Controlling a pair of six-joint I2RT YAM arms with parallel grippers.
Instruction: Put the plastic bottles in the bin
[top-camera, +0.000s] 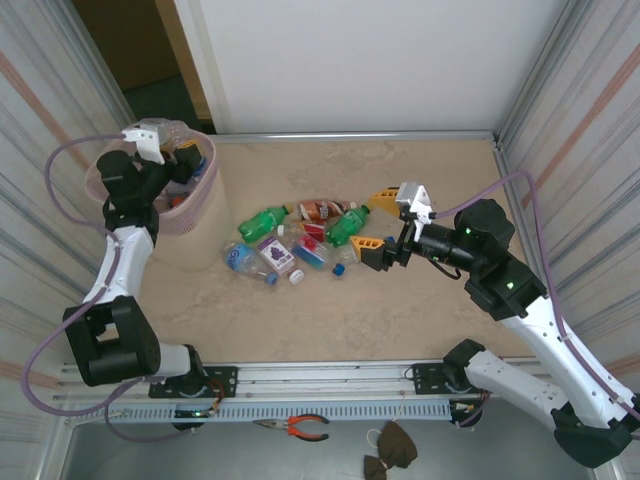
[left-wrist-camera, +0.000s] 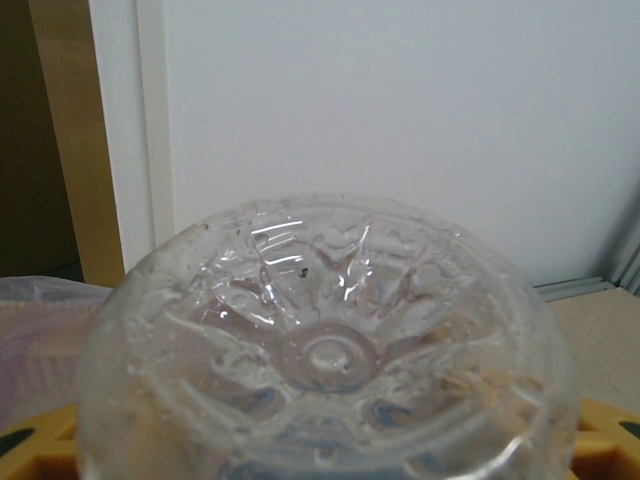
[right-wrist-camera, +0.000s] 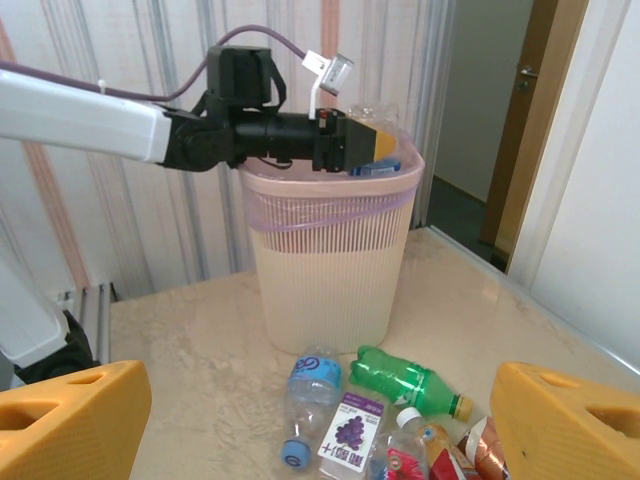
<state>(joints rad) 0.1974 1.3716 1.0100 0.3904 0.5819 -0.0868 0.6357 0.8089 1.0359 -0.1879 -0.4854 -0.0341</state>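
The bin, beige with a pink bag over its rim, stands at the table's far left. My left gripper hovers over its mouth, shut on a clear plastic bottle whose ribbed base faces the wrist camera between the yellow fingers. Several plastic bottles lie in a pile mid-table: green ones, a blue-labelled one, a purple-labelled one. My right gripper stands open just right of the pile, nothing between its yellow fingers.
Striped enclosure walls close in on both sides, with a white panel at the back. A doorway opens behind the bin. Pliers and a dark object lie on the ledge in front of the arm bases.
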